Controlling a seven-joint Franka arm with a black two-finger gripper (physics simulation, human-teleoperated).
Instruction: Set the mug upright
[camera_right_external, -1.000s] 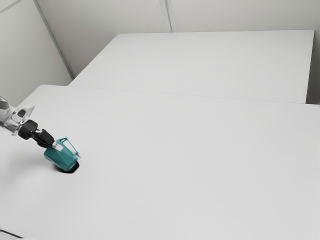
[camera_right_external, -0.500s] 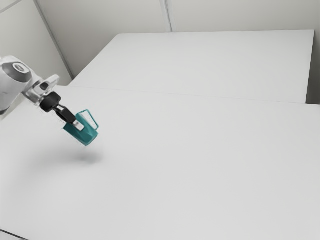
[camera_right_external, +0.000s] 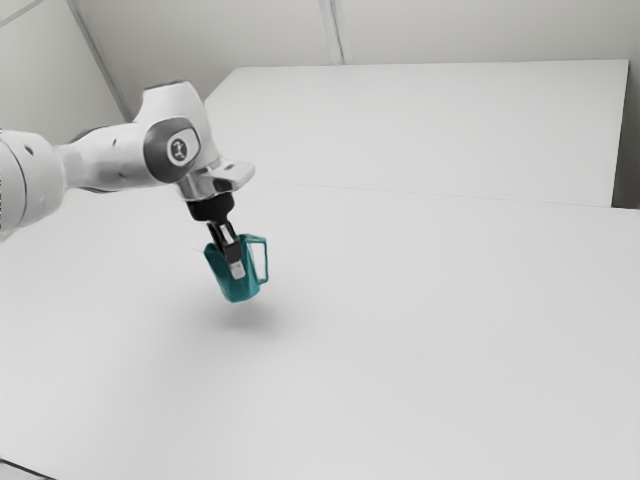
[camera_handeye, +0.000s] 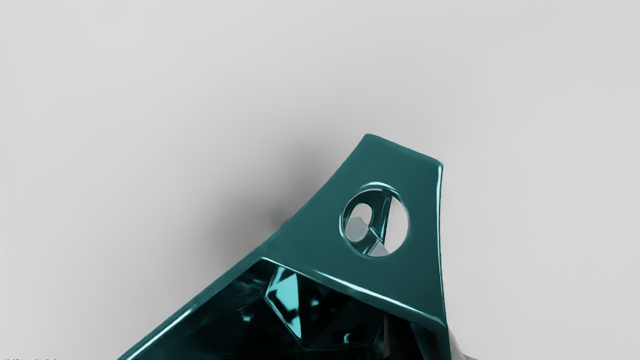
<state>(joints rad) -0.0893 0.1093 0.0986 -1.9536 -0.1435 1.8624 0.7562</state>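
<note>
1. Teal, faceted, glossy mug held aloft over the white, smooth surface, mouth up, slightly tilted; shadow beneath, apart from base.
2. Black two-finger hand closed on mug's side wall; exact finger gap: cannot tell.
3. Grip near rim presumably chosen to leave base free for standing; loop handle clear of the grip.
4. Interior: shiny facets, apparently one dark finger; deepest part hidden, contents undetermined.
</note>
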